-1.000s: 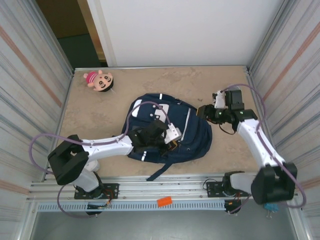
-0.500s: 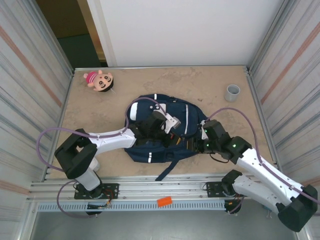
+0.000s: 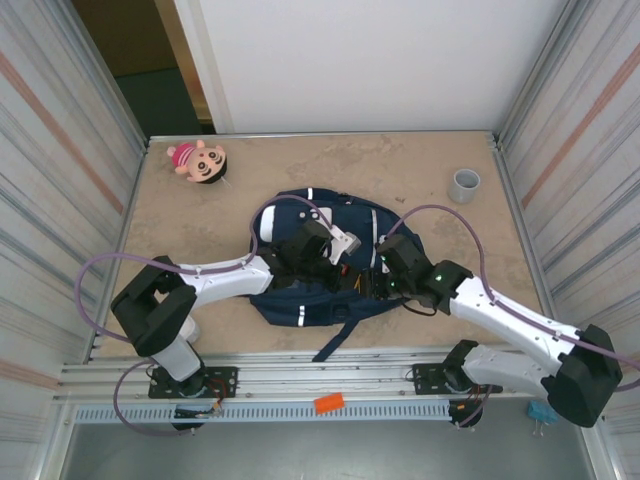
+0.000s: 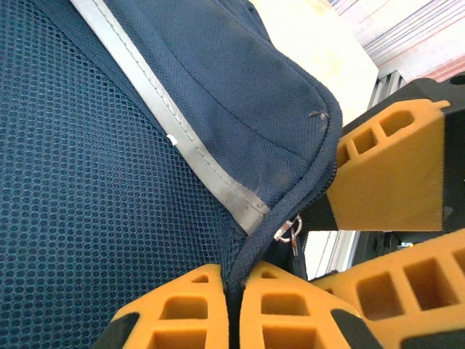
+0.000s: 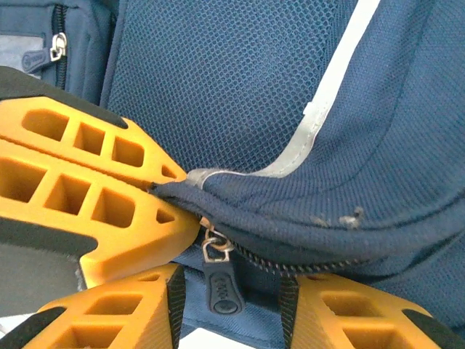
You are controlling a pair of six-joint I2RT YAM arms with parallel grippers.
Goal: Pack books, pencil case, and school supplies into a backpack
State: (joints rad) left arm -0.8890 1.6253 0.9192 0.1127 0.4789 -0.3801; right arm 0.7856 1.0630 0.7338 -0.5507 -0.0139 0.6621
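Observation:
The navy backpack (image 3: 330,262) lies in the middle of the table. My left gripper (image 3: 352,281) is shut on its fabric edge beside the zip (image 4: 234,273), pinching the dark seam under a reflective strip (image 4: 218,182). My right gripper (image 3: 376,288) sits right next to it at the middle of the bag. It is open (image 5: 231,291), with the black zipper pull (image 5: 221,287) hanging between its fingers and touching neither. The left gripper's orange fingers (image 5: 109,182) hold the seam just above the pull. The books, pencil case and school supplies are out of view.
A pink plush doll (image 3: 198,160) lies at the back left and a grey cup (image 3: 464,184) stands at the back right. Corrugated metal walls close both sides. A backpack strap (image 3: 325,348) trails onto the front rail.
My right arm has swung from the back right corner, uncovering the cup, down to the backpack's middle beside my left gripper. The left gripper keeps its grip; the bag shifted slightly.

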